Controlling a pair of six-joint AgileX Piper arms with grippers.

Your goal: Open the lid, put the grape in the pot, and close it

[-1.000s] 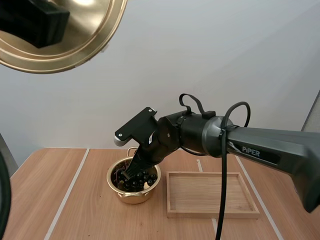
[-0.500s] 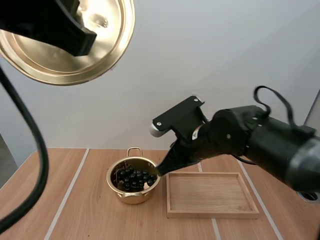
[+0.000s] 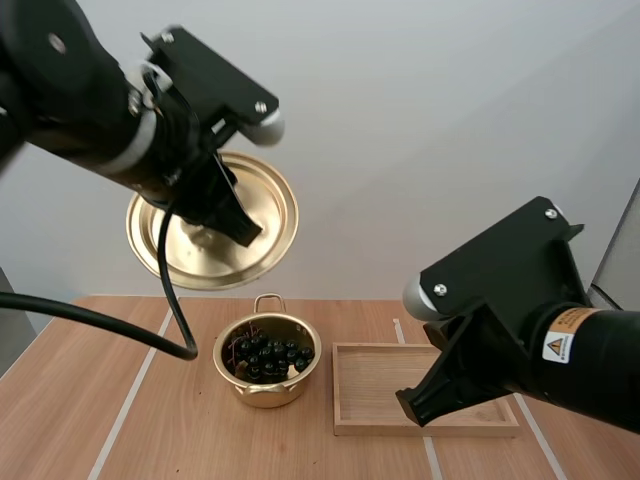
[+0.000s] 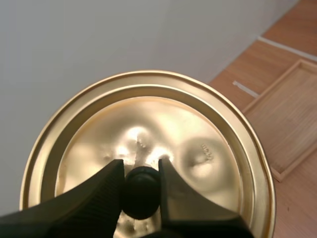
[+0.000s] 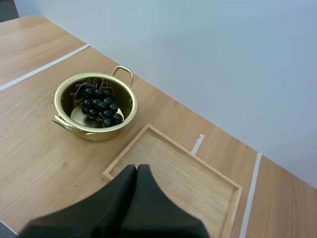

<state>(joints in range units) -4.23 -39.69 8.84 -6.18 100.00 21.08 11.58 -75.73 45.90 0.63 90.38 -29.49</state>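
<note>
Clamping lid [image 4: 198, 148], left end effector [image 4: 141, 173] lowered toward pot [image 3: 262, 392], right end effector [image 5: 136, 171] closed, withdrawn

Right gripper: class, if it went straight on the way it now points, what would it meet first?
Probably the wooden tray: the right gripper, shut, points down at the tray's bare floor, with nothing in between. The pot holding the grapes sits off to the side. Depth is uncertain.

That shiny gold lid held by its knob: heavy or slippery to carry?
The lid looks like thin polished metal, so probably light and stiff. Pinched only at its small round knob by the left gripper, it might swivel or slip.
</note>
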